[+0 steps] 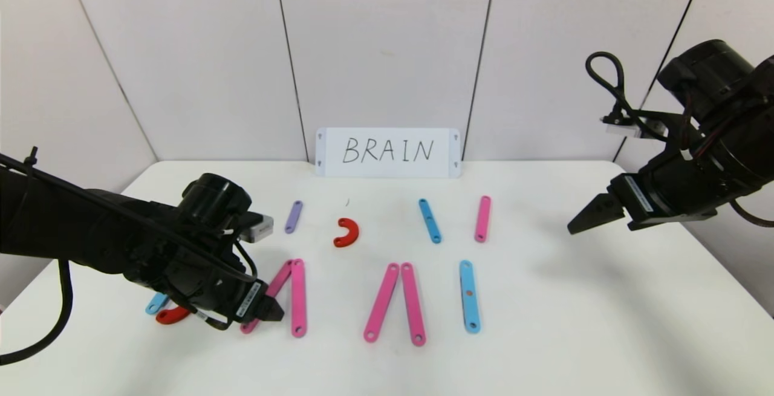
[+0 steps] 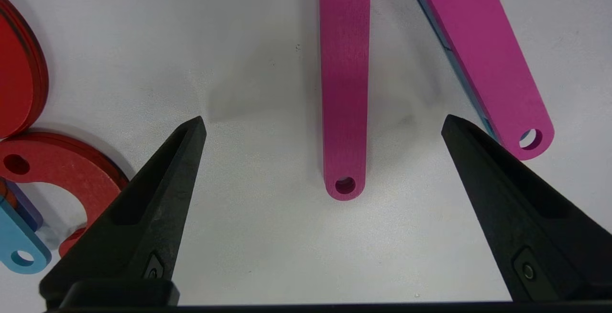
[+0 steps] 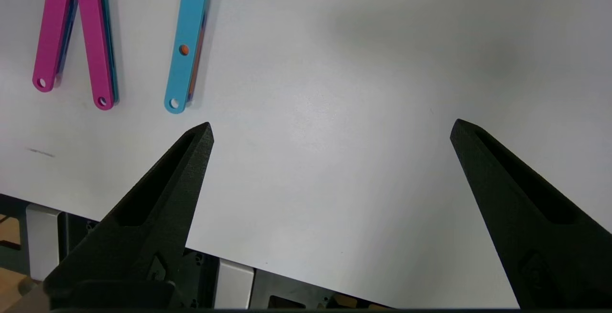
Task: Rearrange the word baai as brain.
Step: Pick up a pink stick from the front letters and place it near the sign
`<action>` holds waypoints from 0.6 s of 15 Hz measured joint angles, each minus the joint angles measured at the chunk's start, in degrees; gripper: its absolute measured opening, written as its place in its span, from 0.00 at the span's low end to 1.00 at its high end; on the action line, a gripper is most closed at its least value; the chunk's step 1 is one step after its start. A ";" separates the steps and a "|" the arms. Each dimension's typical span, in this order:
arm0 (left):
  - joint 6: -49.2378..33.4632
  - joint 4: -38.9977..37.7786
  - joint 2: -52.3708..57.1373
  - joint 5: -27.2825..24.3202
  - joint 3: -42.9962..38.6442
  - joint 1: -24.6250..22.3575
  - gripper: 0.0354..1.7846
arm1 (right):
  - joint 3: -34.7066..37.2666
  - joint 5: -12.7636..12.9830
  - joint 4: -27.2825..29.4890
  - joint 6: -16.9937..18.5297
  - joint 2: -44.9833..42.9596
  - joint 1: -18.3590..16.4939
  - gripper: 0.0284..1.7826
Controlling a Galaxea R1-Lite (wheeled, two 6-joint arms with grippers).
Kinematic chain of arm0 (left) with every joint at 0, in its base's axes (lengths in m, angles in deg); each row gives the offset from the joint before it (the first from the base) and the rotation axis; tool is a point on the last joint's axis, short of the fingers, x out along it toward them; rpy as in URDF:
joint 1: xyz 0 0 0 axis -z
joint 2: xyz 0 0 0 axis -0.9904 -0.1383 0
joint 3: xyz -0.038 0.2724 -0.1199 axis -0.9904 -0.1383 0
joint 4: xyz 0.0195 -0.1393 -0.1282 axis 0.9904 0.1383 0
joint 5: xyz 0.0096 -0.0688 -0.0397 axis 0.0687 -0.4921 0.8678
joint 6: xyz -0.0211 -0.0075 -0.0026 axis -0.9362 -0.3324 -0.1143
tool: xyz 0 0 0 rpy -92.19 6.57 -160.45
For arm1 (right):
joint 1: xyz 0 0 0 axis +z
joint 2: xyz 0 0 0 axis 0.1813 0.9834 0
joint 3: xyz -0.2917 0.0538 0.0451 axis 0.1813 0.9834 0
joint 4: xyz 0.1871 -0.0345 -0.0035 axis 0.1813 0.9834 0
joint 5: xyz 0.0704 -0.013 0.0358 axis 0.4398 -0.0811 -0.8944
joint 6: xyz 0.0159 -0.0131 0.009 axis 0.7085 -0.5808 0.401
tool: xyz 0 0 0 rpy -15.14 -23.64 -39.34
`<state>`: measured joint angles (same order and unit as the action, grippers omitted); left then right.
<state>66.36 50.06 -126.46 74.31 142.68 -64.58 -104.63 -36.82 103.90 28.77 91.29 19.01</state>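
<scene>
Word baai (image 1: 387, 299) laid out in bars along the desk's (image 1: 544, 323) front half. Left gripper (image 2: 323, 126) low over its leftmost pink bars (image 2: 344, 88), fingers apart, gripping nothing. Right gripper (image 3: 331, 129) raised near right edge, fingers apart

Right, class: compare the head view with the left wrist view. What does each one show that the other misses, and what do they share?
Only the head view: the BRAIN card, purple bar, lone red C, second pink pair, long blue bar, and the right gripper, open, raised at the table's right.

Only the left wrist view: the left gripper plainly open, empty, a pink bar's end between its fingers.

Both: that first pink pair, plus a red C and blue piece beside it.
</scene>
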 joint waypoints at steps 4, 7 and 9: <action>0.02 -0.07 -0.26 0.13 0.01 0.05 0.97 | 0.00 0.29 -0.04 0.00 -0.02 0.02 0.97; 0.09 -1.07 -1.13 0.49 0.20 0.05 0.97 | 0.02 0.40 -0.04 -0.02 -0.07 0.02 0.97; 0.09 -1.79 -1.61 0.44 0.11 0.06 0.95 | 0.27 0.44 -0.04 -0.02 -0.18 0.02 0.97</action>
<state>66.45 48.27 -128.07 74.74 142.79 -64.52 -104.36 -36.39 103.87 28.74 91.11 19.04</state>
